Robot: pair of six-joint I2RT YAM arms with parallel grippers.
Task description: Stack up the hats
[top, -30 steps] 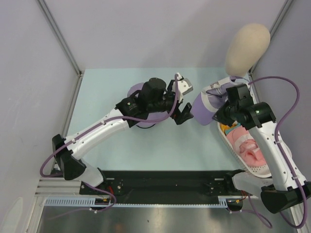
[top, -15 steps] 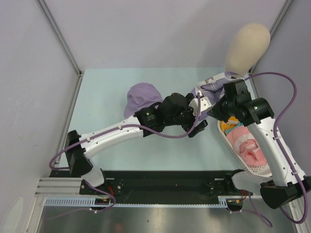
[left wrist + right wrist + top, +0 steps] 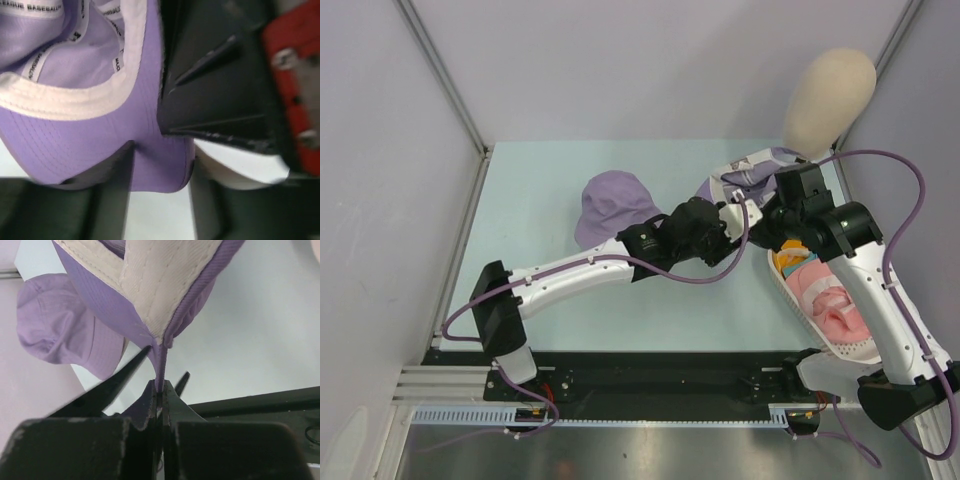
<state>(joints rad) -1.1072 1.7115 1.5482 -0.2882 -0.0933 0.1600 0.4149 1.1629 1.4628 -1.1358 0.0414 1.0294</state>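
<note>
Top view: both sets of fingertips are buried under the wrists and the purple cap (image 3: 745,180), so their stance can't be read there. Left arm is stretched long and low across the table (image 3: 540,170). Right arm is folded, elbow high.

Left wrist view: left gripper (image 3: 161,155) has one finger on each side of the cap's edge and fabric fills the gap. Pinched or not, cannot tell. The far side is blocked by the right wrist's black body.

Right wrist view: right gripper (image 3: 160,390) is clamped on a thin purple fold.

Lavender hat (image 3: 610,205) lies flat, well left of both jaws. Pink hat (image 3: 830,300) and a sliver of orange hat (image 3: 788,262) sit in the basket (image 3: 860,352), to the right and in front of the right jaws; they show in the top view only.
</note>
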